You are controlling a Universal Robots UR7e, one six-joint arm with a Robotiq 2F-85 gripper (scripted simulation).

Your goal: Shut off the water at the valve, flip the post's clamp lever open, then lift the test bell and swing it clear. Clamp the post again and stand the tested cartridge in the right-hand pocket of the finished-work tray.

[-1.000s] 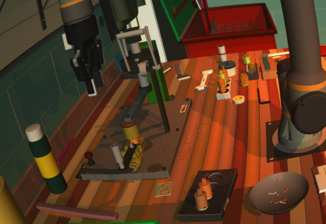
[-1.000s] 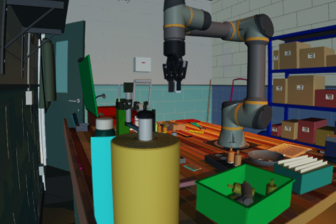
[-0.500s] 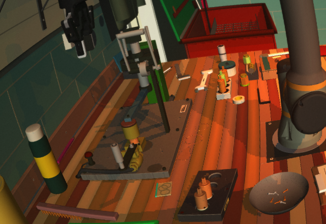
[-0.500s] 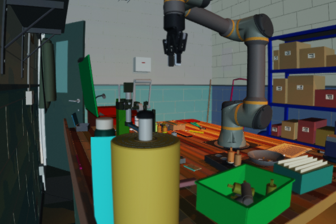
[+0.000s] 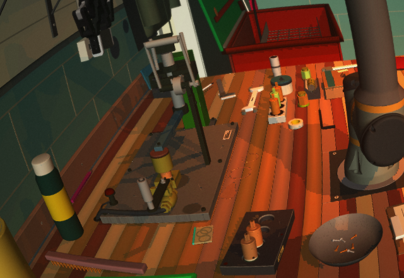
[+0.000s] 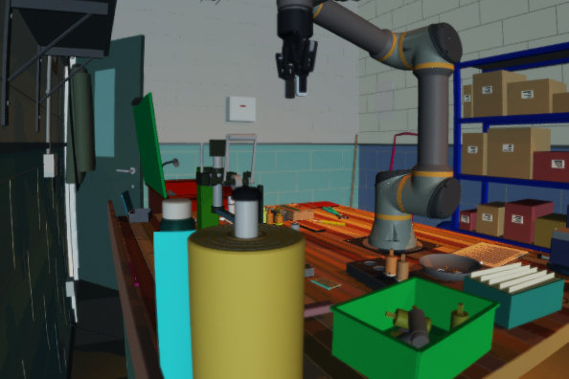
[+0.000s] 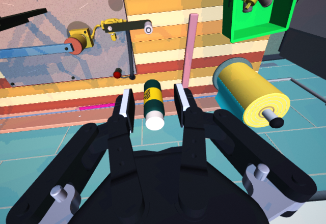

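Observation:
The post's clamp head (image 5: 169, 72) with its pale wire lever frame (image 5: 164, 41) stands at the back of the grey base plate, and high above and left of it my gripper (image 5: 96, 45) (image 6: 294, 83) (image 7: 154, 103) hangs open and empty. A blue arm (image 5: 169, 126) runs from the post to the yellow test bell (image 5: 161, 160) (image 7: 76, 41). The bell sits over an orange cartridge on the yellow fixture (image 5: 168, 190). The valve's black lever with a white handle (image 5: 145, 191) (image 7: 126, 27) stands beside the fixture. The black finished-work tray (image 5: 257, 242) holds two orange cartridges.
A green bin (image 6: 414, 325) of brass parts sits at the bench's near end. A green-and-yellow can (image 5: 57, 200) stands by the wall edge. A big yellow roll (image 6: 246, 301), a pink brush (image 5: 94, 262), a grey bowl (image 5: 346, 239) and the arm's base (image 5: 372, 157) stand around the plate.

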